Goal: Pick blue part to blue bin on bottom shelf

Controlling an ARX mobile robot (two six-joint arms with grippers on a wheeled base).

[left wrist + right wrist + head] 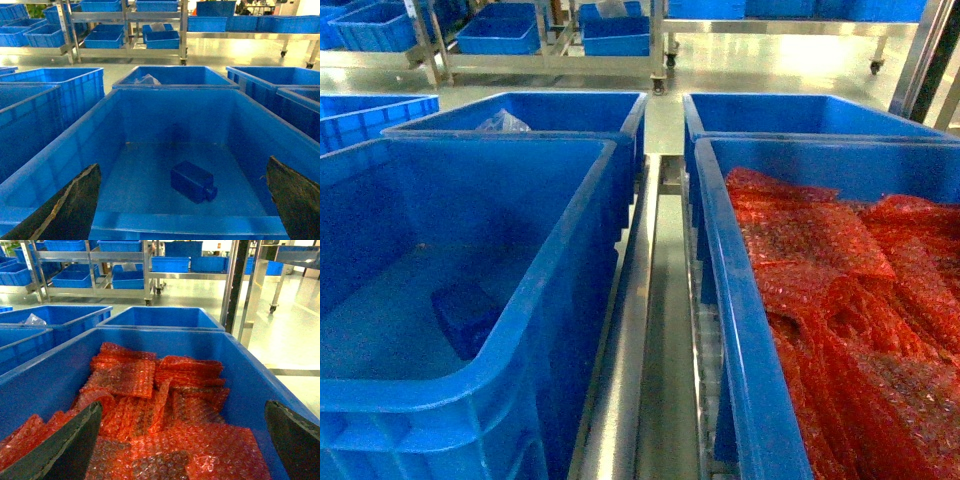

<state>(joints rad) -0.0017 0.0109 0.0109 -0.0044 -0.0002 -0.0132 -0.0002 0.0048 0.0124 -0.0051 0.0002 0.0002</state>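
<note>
The blue part [192, 181] lies alone on the floor of the blue bin [60, 150]. The left gripper [182, 200] hovers above that bin, jaws spread and empty. Reaching down, a finger could likely catch the bin's near rim.

The bin [150, 125] is smooth blue plastic with a soft sheen; the part [192, 181] in it looks like darker, matt plastic. The shelf [625, 350] rail is brushed, shiny metal. The next tote [740, 300] holds glossy, dimpled red bubble-wrap bags [150, 405].
</note>
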